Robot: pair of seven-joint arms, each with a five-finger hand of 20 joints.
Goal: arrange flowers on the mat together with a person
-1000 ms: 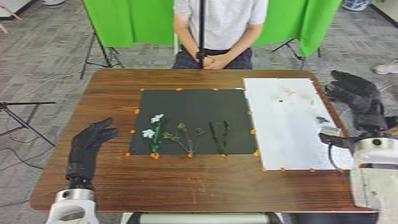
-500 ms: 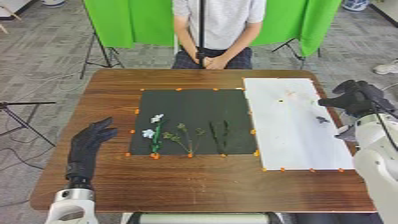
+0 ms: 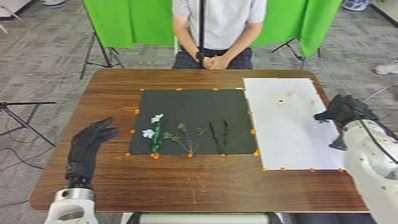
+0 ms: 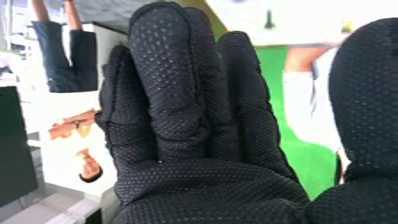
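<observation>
The dark mat [image 3: 191, 107] holds white flowers [image 3: 157, 118] on green stems at its left, a branching sprig [image 3: 184, 137] in the middle and dark thin stems [image 3: 218, 136] at the right. On the white sheet [image 3: 289, 135] lie small pieces, one yellowish [image 3: 281, 101]. The left hand [image 3: 86, 145] is held open at the table's left, apart from the mat. Over the white sheet's right edge is the right hand [image 3: 345, 111], holding nothing visible. In the right wrist view the right hand [image 4: 209, 185] has bent fingers, with its thumb spread away.
A person sits across the table [image 3: 115, 190] with hands [image 3: 213, 62] clasped in the lap, off the task's things. Orange markers [image 3: 155, 156] line the mat and sheet edges. A thin dark pole [image 3: 202, 30] rises at the far edge.
The right hand has moved lower in the head view and slightly inward to the sheet's right edge, its arm swinging with it. The left hand and the person's hands stay in place.
</observation>
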